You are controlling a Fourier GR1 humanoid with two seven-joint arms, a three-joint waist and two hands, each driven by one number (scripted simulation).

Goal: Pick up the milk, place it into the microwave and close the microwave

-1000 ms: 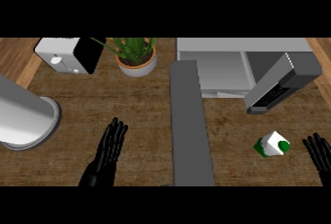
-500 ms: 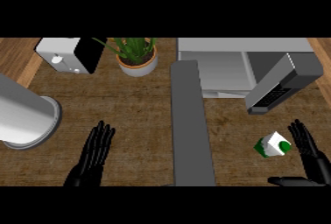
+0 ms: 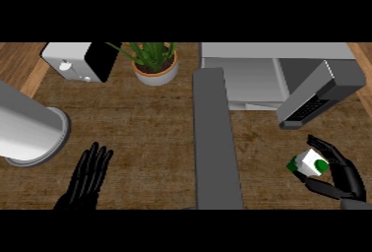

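Milk carton point(image 3: 311, 164) sat on the counter at lower right of frame, not yet lifted. Right hand point(image 3: 341, 173) cupped it, fingers behind, thumb curling under the near side; grasp looked begun, not complete. Left hand point(image 3: 86, 178) lay open and flat at lower left, idle. Microwave point(image 3: 254, 74) at upper right had its door point(image 3: 317, 96) swung open, cavity bare. Left to do: lift, place inside, shut door. Surface: brown wood-grain counter point(image 3: 145, 118) with the microwave's open grey door jutting out over the middle; potted plant point(image 3: 154, 61) at top centre.
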